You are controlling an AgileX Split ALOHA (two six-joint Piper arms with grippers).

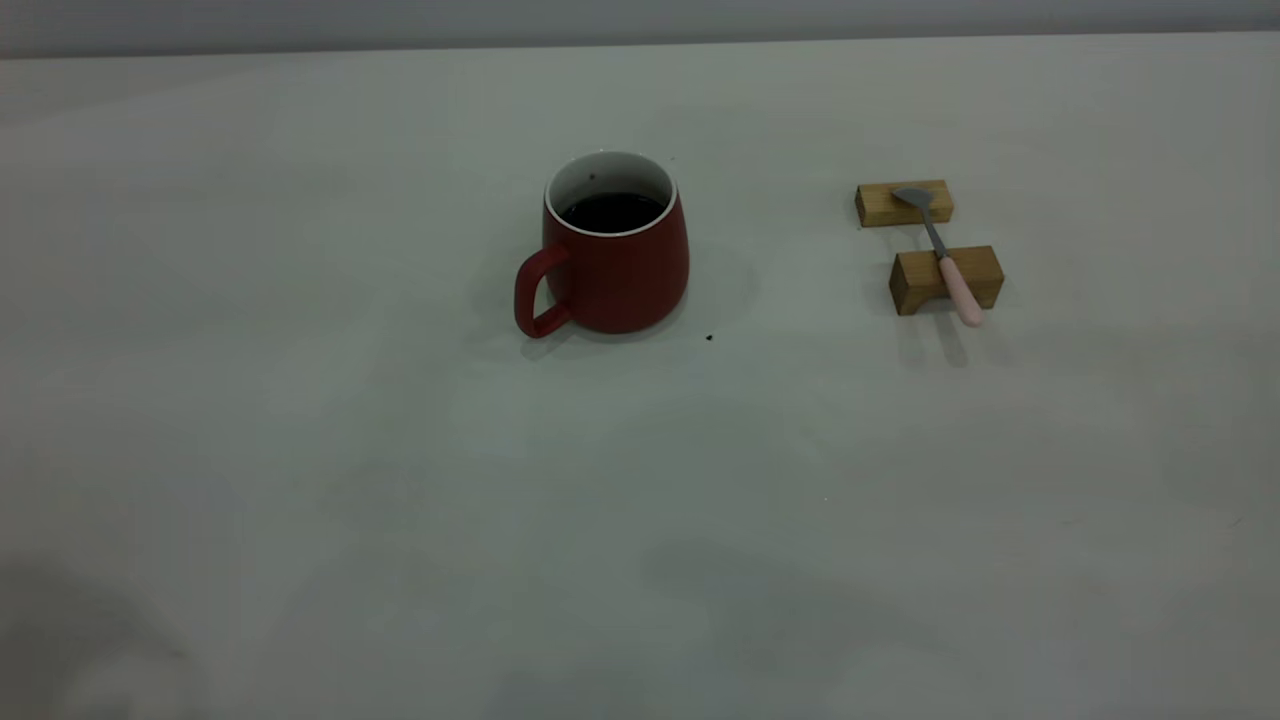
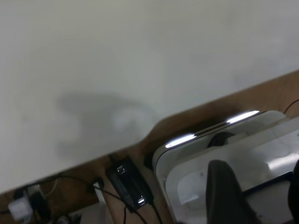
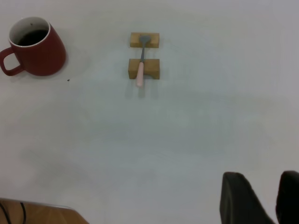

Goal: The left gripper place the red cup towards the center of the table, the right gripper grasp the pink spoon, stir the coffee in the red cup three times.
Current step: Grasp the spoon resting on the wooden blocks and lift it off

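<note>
The red cup (image 1: 615, 255) of dark coffee (image 1: 612, 211) stands near the centre of the table (image 1: 400, 480), so placing looks done, while the pink spoon (image 1: 945, 262) lies untouched across two wooden blocks (image 1: 945, 278) at its 3 o'clock. The right gripper (image 3: 266, 198) hangs well back, fingers slightly apart; the left gripper (image 2: 229, 191) is partly open; grasping and stirring remain

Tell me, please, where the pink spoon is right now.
In the exterior view, the pink spoon rests across two wooden blocks right of the red cup.
</note>
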